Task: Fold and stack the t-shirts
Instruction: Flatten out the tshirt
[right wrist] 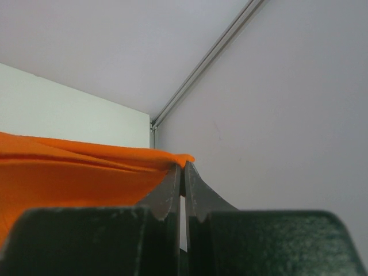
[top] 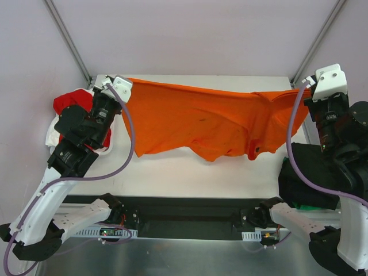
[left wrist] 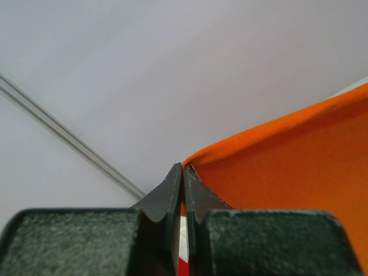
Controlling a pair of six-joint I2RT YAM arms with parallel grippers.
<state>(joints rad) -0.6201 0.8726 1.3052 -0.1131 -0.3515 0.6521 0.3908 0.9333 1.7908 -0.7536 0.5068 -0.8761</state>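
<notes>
White tabletop [top: 190, 175], creased orange t-shirt [top: 201, 123] pinched by left pincer [left wrist: 183, 172], right pincer [right wrist: 183, 169]

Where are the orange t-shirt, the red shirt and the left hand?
Bright orange cloth t-shirt [top: 201, 121]: top view, middle of the cloth.
Red cloth shirt [top: 66, 103]: top view, its bunched top.
Left hand [left wrist: 184, 168]: left wrist view, between its shut fingertips.

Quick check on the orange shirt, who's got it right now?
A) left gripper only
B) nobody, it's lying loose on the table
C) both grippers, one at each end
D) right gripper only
C: each wrist view shows shut jaws pinching an orange edge, the left gripper at one end and the right gripper at the other, and the orange t-shirt spans between them.
</notes>
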